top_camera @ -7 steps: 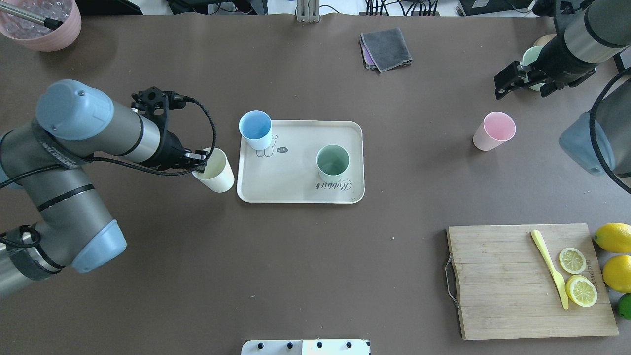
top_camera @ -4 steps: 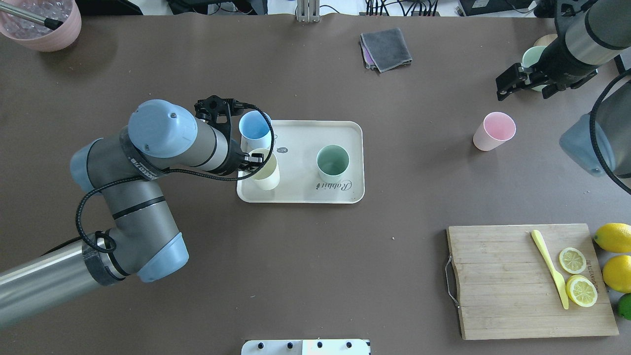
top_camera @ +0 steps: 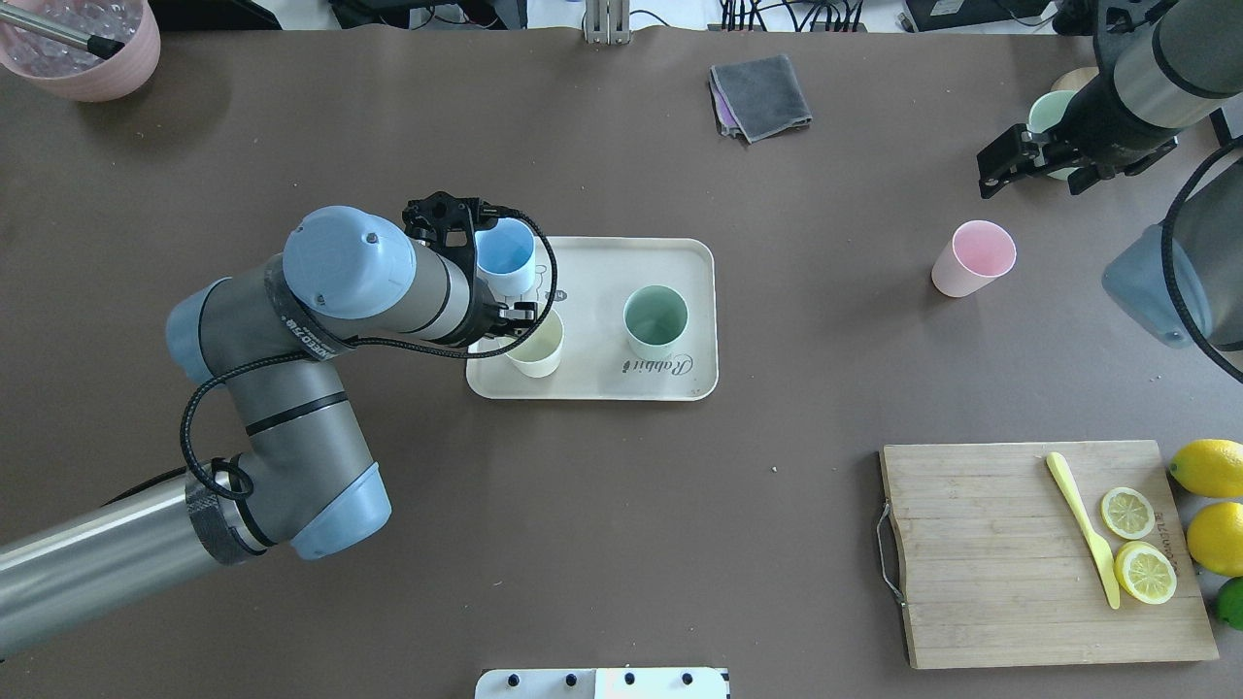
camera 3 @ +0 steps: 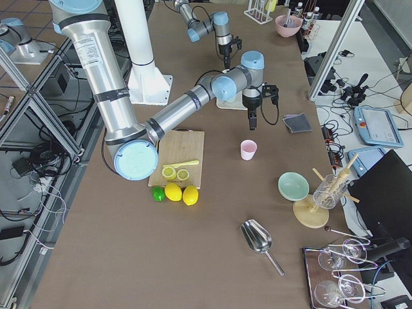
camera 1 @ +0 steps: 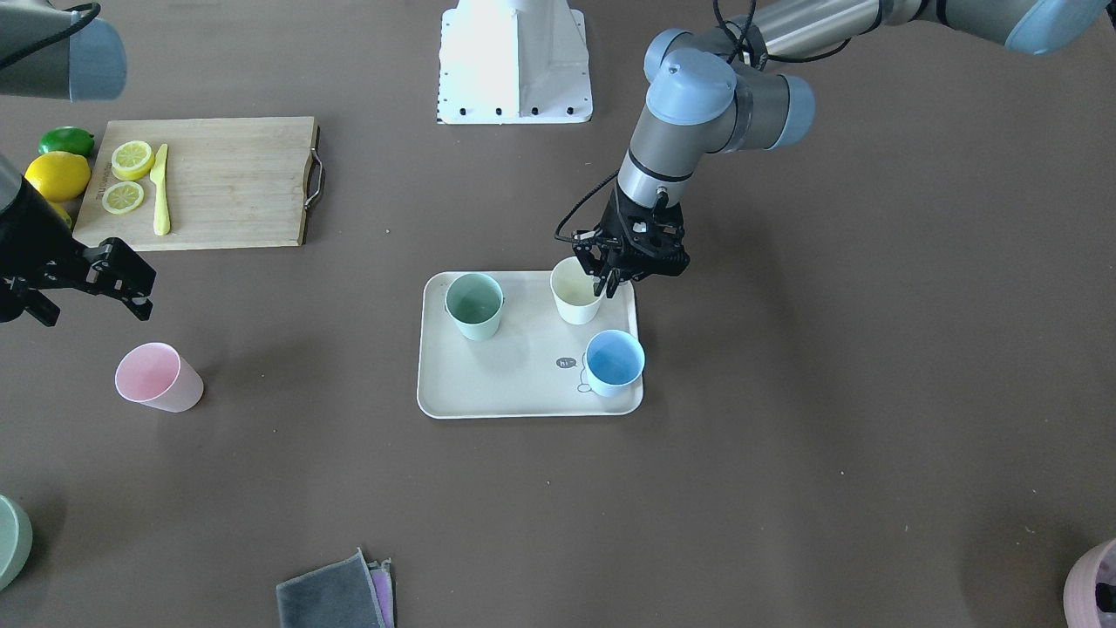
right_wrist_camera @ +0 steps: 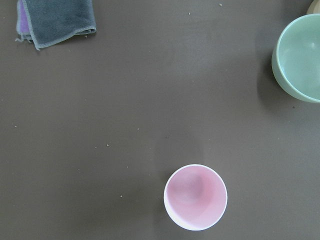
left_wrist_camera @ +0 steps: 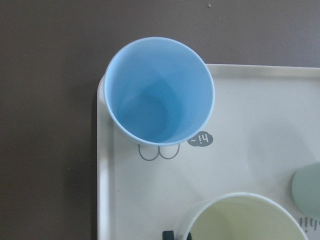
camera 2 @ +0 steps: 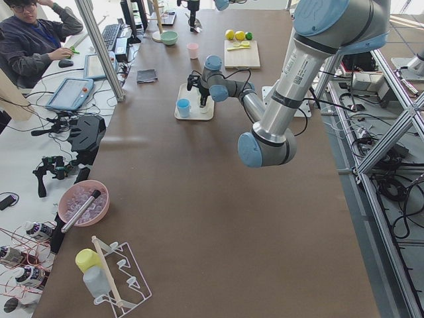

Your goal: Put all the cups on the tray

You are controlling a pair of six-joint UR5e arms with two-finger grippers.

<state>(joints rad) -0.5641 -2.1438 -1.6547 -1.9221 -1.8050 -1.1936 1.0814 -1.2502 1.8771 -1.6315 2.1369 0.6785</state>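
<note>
The beige tray (top_camera: 592,383) holds the light blue cup (top_camera: 507,248) at its far left corner and the mint green cup (top_camera: 655,318) near the "Rabbit" script. My left gripper (top_camera: 515,320) is opening at the rim of the cream-white cup (top_camera: 536,351), which is upright over the tray's near left part; whether it touches the tray I cannot tell. The left wrist view shows the blue cup (left_wrist_camera: 160,95) and the cream cup's rim (left_wrist_camera: 245,220). The pink cup (top_camera: 973,254) stands on the table, right of the tray. My right gripper (top_camera: 1000,170) is open and empty above it.
A bamboo cutting board (top_camera: 981,553) with lemon slices and a yellow knife lies at the near right, with whole lemons beside it. A folded grey cloth (top_camera: 759,95) lies at the back. A mint bowl (right_wrist_camera: 300,57) sits near the right gripper. A pink bowl (top_camera: 83,49) is far left.
My left arm has carried the cream cup to the right, from beside the tray's left edge to over the tray. The right arm has barely shifted.
</note>
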